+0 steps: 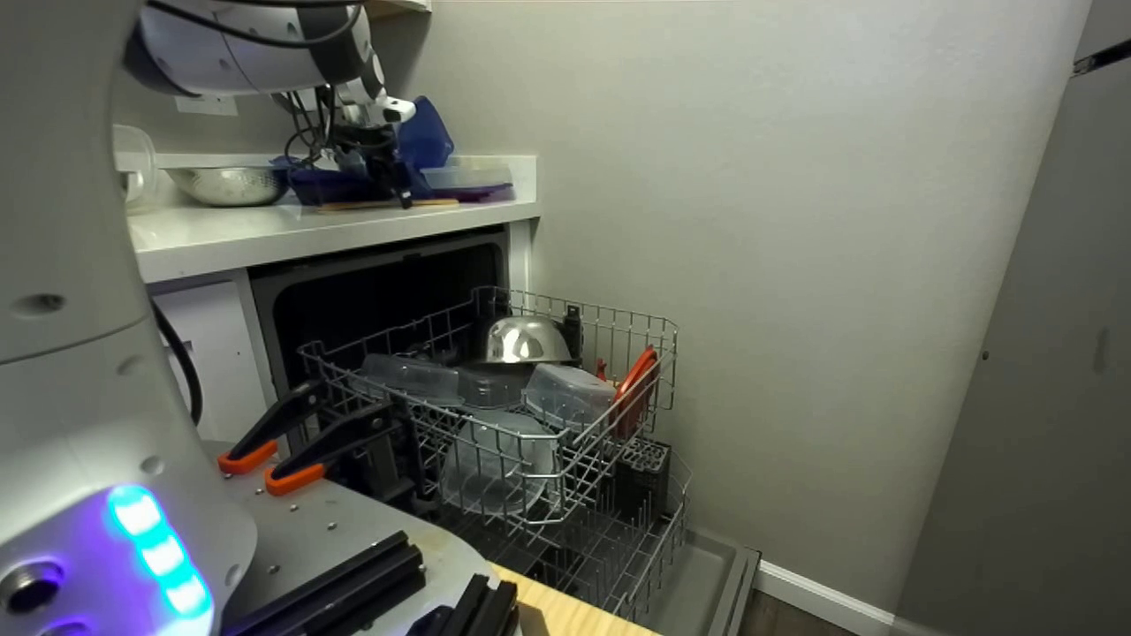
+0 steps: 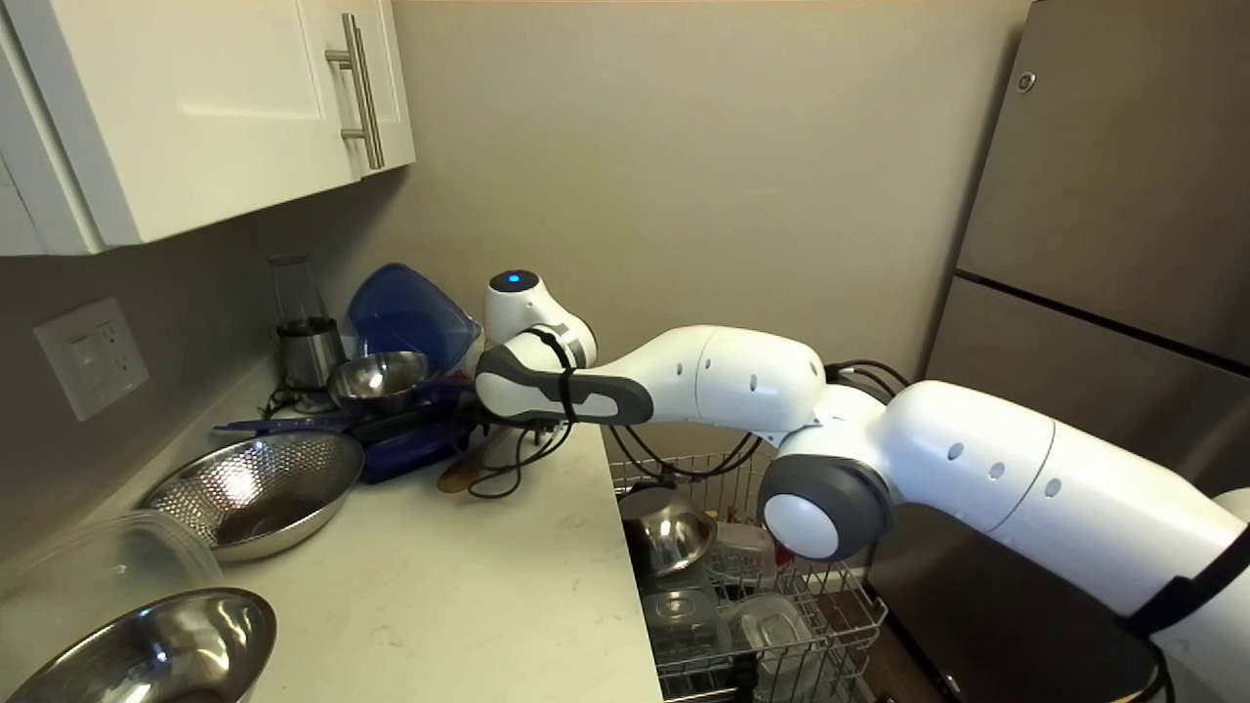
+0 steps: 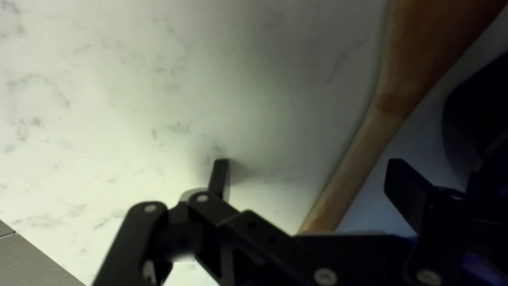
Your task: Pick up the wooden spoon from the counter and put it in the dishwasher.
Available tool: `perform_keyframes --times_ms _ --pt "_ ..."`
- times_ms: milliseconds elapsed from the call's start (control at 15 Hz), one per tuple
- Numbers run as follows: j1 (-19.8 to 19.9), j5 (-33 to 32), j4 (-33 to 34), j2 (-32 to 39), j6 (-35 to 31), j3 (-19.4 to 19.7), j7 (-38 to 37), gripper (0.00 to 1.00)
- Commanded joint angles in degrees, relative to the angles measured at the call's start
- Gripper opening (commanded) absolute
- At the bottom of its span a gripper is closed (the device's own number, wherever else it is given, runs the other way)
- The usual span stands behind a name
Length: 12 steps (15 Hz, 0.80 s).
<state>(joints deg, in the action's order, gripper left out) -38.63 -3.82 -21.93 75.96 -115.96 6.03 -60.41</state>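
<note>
Jaws well spread, the gripper (image 3: 309, 174) straddles the handle of the wooden spoon (image 3: 391, 104), which lies on the counter (image 3: 119, 79). The handle sits off-centre, toward a dark item (image 3: 476, 107) on the counter, so centring first, then closing low and squarely, seems wisest. Whether the tips touch the counter is unclear. Pale with grey veins, the counter carries a colander (image 2: 259, 493) toward its back and meets a grey wall (image 2: 684, 195) at one end; the dishwasher (image 1: 380, 296) stands open below it.

Bare counter (image 3: 111, 103) leaves room on one side of the wooden spoon (image 3: 379, 127). A shadowed dark object (image 3: 480, 107) seems to crowd the other
</note>
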Motion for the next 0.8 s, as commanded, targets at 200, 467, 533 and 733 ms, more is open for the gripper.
perform_keyframes --times_ms 200,467,533,733 --pt "-1.1 -0.7 -3.0 -2.3 3.6 -0.2 8.1 1.00" --pt "-1.9 -2.4 -2.9 -3.8 10.0 0.9 14.4 1.00" --pt "-2.1 -3.1 -2.8 -4.0 11.5 1.2 15.7 1.00" --pt "-3.0 -5.3 -2.5 -4.6 16.7 2.5 19.2 1.00"
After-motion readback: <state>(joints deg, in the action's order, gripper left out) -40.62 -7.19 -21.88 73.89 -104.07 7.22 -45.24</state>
